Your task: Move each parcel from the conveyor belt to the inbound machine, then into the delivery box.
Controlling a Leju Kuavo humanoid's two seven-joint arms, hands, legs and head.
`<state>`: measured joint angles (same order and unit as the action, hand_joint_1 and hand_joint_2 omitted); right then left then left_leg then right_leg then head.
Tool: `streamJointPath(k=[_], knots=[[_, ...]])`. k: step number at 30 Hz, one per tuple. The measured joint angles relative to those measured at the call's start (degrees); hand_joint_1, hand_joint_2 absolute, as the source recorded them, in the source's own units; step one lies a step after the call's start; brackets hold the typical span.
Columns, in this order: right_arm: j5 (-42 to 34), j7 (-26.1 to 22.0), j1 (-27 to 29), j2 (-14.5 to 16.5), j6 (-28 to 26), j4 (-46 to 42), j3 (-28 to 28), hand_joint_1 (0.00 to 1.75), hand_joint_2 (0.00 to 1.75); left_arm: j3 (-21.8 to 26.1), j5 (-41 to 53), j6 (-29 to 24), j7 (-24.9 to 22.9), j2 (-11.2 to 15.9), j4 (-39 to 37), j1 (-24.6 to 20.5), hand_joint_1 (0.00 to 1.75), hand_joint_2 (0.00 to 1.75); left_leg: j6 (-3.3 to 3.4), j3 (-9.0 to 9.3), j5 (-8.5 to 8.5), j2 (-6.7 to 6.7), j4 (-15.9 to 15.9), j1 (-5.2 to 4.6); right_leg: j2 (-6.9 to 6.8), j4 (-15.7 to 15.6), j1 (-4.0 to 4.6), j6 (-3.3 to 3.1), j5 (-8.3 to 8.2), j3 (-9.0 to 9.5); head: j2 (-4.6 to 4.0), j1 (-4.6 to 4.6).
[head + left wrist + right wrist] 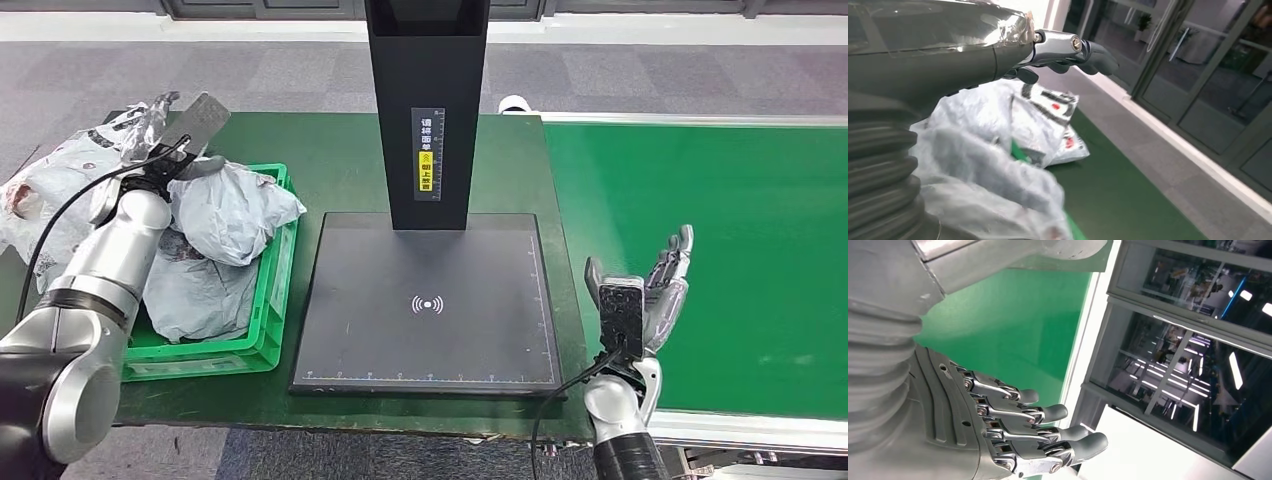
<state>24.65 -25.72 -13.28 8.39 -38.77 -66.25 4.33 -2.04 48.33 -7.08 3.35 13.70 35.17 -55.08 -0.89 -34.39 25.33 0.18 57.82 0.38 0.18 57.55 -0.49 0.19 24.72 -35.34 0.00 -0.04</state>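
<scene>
Left robot hand (165,160) over the green delivery box (262,335), fingers loose, gripping nothing, grey parcels (232,212) heaped inside and beside it. Inbound machine (430,300) plate bare at centre. Right robot hand (655,290) open, raised at the conveyor belt (720,250), no parcel visible there. Apparently between parcels; next, likely waiting for one to arrive.

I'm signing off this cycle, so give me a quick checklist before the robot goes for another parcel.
1. Right hand free: ok, fingers spread, holding nothing, beside the belt.
2. Left hand free: ok, holding nothing above the parcels.
3. Parcel waiting on the conveyor belt: not ok, visible stretch bare.
4. Scanner plate of the inbound machine clear: ok.
5. Room in the green crate: not ok, parcels heaped above its rim.
6. Earlier parcels scanned: cannot tell.
</scene>
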Motion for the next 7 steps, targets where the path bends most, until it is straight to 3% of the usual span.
streamJointPath(k=[7], knots=[[0.1,0.2,0.4,0.0,0.6,-0.9,0.0,0.00,1.75,-1.2,0.2,1.0,-0.7,0.2,0.3,-2.5,0.00,1.75,0.00,0.00,0.00,0.01,0.0,0.00,0.01,0.0,0.00,0.00,0.00,0.00,0.00,0.00]])
